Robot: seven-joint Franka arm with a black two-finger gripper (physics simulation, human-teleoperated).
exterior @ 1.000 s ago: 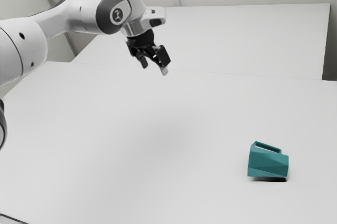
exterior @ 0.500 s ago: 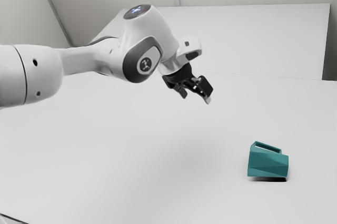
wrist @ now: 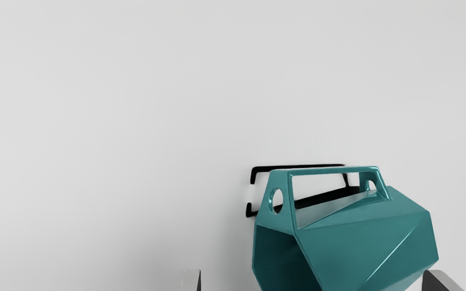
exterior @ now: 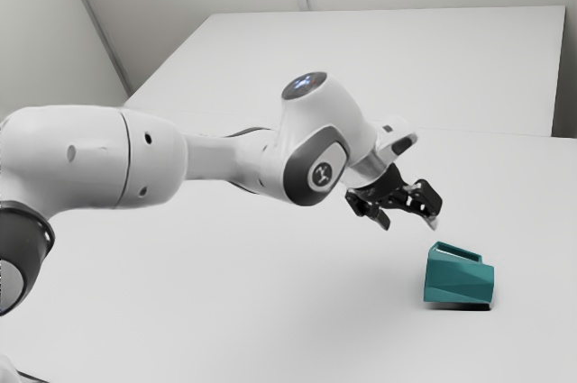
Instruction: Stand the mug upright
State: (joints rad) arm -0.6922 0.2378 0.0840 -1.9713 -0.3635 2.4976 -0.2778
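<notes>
In the exterior view my gripper (exterior: pixel 412 223) hangs above the table, up and to the exterior view's left of the teal mug (exterior: pixel 459 278). The faceted mug lies on its side. Seen from the wrist, the mug (wrist: pixel 370 238) shows its dark open mouth, with the handle along its upper side. At the bottom edge of the wrist view my gripper (wrist: pixel 312 281) has its fingertips wide apart. The mug appears between their lines, nearer one tip, and there is still a gap above it in the exterior view. Part of the mug is cut off by the wrist view's edge.
A white table (exterior: pixel 225 293) carries the mug, with a dark shadow under it. Behind the arm stands a large white panel (exterior: pixel 406 68). The arm stretches in from the exterior view's left, over the table.
My gripper has moved down and toward the exterior view's right, from far off to close by the mug. The mug has stayed where it was, on its side.
</notes>
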